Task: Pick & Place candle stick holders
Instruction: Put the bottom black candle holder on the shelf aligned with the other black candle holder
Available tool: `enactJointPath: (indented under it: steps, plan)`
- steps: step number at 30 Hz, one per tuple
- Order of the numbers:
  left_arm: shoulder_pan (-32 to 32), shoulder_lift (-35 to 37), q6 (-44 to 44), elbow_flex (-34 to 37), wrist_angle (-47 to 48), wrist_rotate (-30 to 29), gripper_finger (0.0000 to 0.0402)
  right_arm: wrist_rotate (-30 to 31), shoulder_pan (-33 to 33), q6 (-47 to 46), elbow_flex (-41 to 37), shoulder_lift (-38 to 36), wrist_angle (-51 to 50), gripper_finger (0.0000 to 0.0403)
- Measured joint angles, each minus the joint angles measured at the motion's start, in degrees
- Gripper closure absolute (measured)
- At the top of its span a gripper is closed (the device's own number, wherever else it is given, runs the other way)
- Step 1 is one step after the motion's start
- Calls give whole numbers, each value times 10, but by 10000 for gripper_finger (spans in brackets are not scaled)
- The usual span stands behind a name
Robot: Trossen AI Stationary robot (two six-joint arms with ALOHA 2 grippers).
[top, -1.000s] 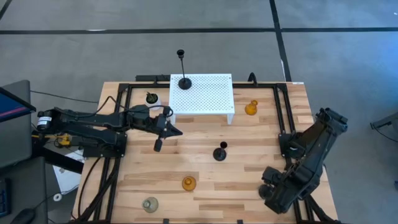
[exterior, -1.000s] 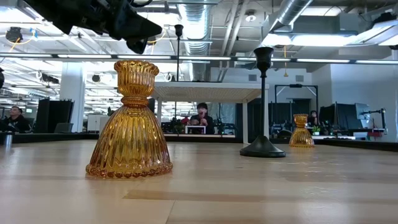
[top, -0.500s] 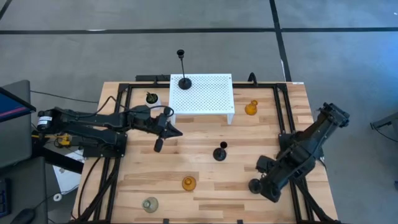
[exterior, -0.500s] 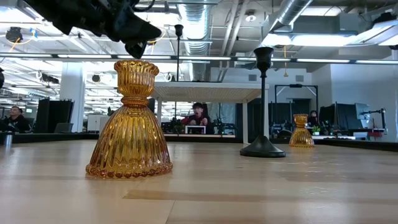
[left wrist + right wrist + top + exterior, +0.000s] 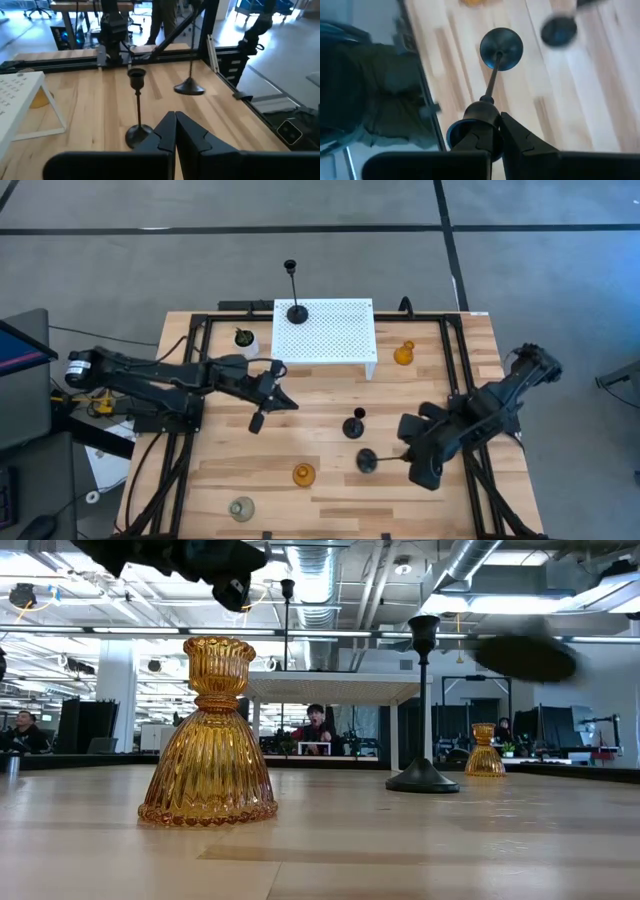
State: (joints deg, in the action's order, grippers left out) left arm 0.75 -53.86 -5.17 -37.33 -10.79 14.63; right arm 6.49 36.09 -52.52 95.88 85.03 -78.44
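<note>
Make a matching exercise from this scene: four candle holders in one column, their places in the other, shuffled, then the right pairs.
Things:
1. Tallest black holder
2. Clear-grey glass holder
3. Black holder with its base in the air
4. Amber holder at the back

Places:
A. On the table just right of the white stand
B. Held by its cup end in the right gripper
C. On the white stand's back left corner
D. Near the table's front edge, left of the other amber holder

Pairs: 1-C, 2-D, 3-B, 4-A

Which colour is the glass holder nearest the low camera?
Amber, with ribbed glass holder; clearest in the low view.
</note>
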Motion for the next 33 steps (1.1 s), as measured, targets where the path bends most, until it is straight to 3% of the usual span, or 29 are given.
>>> enactJointPath:
  steps: [9,18,33]
  plan:
    - [-1,-82,-2,-86,92,-40,397,14,-79,172,6,5,37,401]
    - [1,-127,-17,-184,171,-41,397,26,-161,334,6,9,98,401]
    - [1,-150,-19,-228,223,-41,396,28,-261,483,7,22,176,401]
